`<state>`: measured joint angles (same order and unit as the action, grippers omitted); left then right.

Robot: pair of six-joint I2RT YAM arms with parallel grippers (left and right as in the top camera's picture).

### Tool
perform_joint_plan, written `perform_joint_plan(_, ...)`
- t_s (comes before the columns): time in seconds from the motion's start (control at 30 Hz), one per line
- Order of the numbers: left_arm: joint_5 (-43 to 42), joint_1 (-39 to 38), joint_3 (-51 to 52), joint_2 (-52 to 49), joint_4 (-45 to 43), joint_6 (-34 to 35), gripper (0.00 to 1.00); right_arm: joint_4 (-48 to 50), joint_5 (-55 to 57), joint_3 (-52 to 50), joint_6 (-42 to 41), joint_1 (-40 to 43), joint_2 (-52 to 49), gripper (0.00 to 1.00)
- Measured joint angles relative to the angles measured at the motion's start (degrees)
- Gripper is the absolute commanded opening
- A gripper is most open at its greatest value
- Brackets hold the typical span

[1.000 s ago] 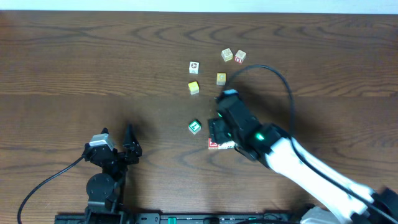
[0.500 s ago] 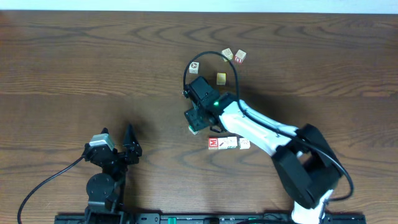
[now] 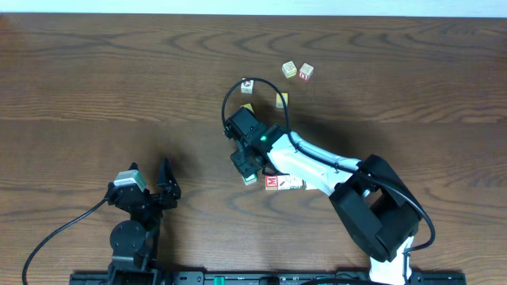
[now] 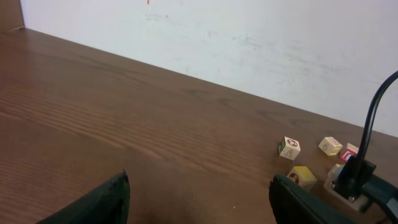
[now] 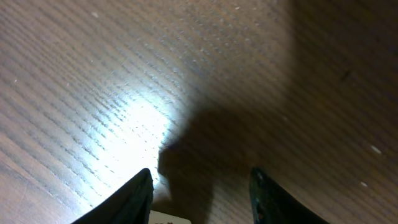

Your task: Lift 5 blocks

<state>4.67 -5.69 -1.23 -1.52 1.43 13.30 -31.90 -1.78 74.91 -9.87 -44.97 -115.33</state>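
right gripper (image 5: pixel 202 198): just slid over the green block (image 3: pixel 250 180), narrowing, can't tell if it's gripping
left gripper (image 4: pixel 199 198): wide, idle
task: lift looks close

**Dark wood-grain table (image 3: pixel 95 71), letter blocks strewn right of centre**

Carries, toward the far edge, a pale cube (image 3: pixel 289 70) just beside a red-marked cube (image 3: pixel 306 72). Left of those, a whitish cube (image 3: pixel 247 83). Slightly nearer, a yellow cube (image 3: pixel 282 100) and a second yellow cube (image 3: pixel 248 108), apart. Closer in, a red-faced cube (image 3: pixel 272 183) just beside a second whitish cube (image 3: pixel 293 184).
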Motion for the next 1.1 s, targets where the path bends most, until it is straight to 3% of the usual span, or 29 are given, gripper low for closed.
perform_joint_plan(0.1,0.0,0.0,0.0,0.0,0.0,0.0,0.72,-1.0,0.0,0.2,0.1,-0.4,0.0,0.46)
perform_joint_plan(0.23,0.0,0.0,0.0,0.0,0.0,0.0,0.72,-6.3,0.1,2.7,0.1,-0.4,0.0,0.32)
perform_joint_plan(0.5,0.0,0.0,0.0,0.0,0.0,0.0,0.72,-10.6,0.0,8.8,0.3,-1.7,0.0,0.25)
perform_joint_plan(0.67,0.0,0.0,0.0,0.0,0.0,0.0,0.72,-13.6,0.0,8.8,0.4,-3.8,0.0,0.08)
perform_joint_plan(1.1,0.0,0.0,0.0,0.0,0.0,0.0,0.72,-15.4,0.0,8.8,-0.7,-10.9,0.0,0.03)
